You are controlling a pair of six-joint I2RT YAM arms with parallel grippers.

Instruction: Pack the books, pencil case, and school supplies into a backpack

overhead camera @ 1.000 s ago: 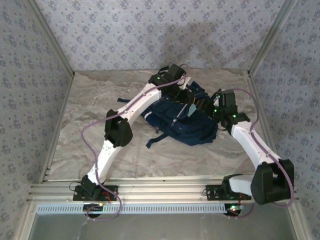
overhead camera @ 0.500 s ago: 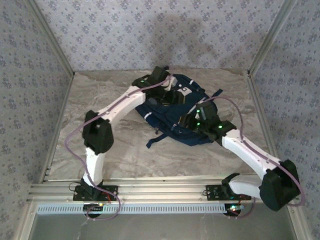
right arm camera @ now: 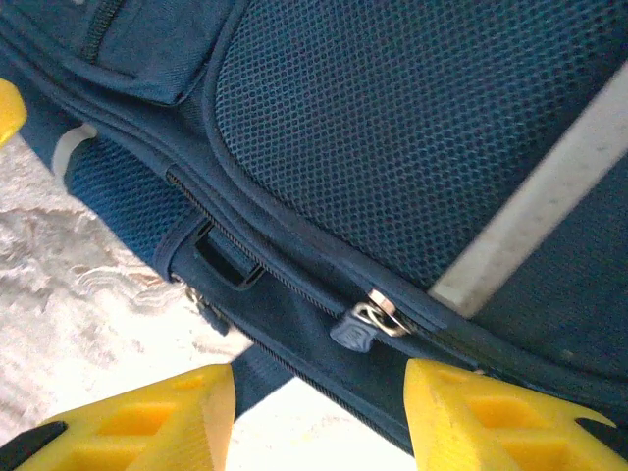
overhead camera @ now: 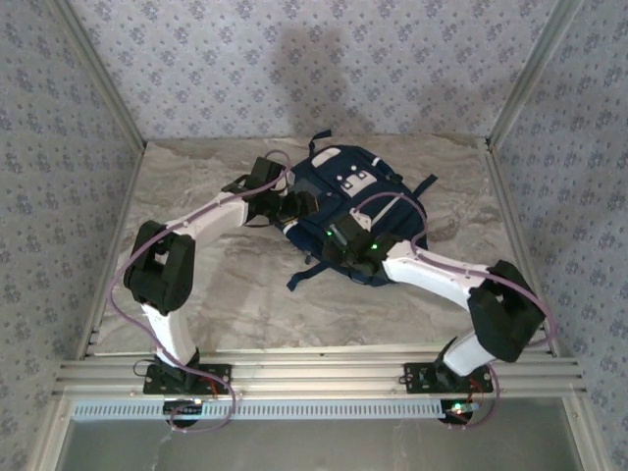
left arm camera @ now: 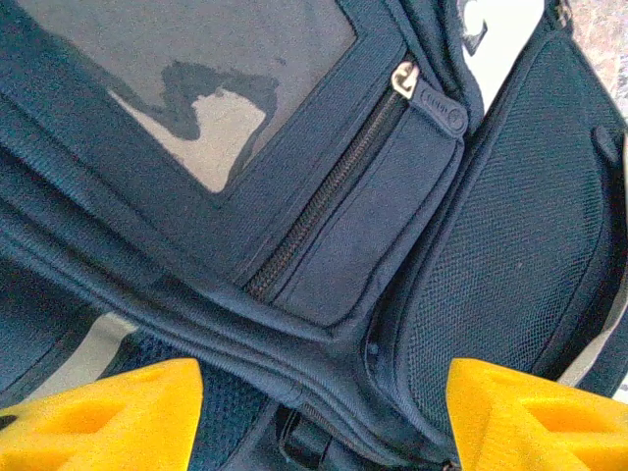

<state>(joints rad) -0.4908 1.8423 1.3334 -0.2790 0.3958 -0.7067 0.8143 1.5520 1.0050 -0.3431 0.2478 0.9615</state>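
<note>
Found navy backpack point(overhead camera: 358, 186) lying flat at far centre of bench point(overhead camera: 226, 294). Saw left tool point(left arm camera: 322, 378) spread wide over closed pocket zipper point(left arm camera: 324, 201), gripping nothing. Saw right tool point(right arm camera: 319, 383) spread at backpack's near edge, zipper pull point(right arm camera: 371, 322) just ahead, not pinched.

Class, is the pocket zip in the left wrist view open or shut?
Shut: on the backpack, the zip is joined throughout, its pull at the end.

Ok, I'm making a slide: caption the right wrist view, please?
Right gripper, jaws open, aimed at a zipper pull at the edge of the navy backpack on the marble table.
</note>
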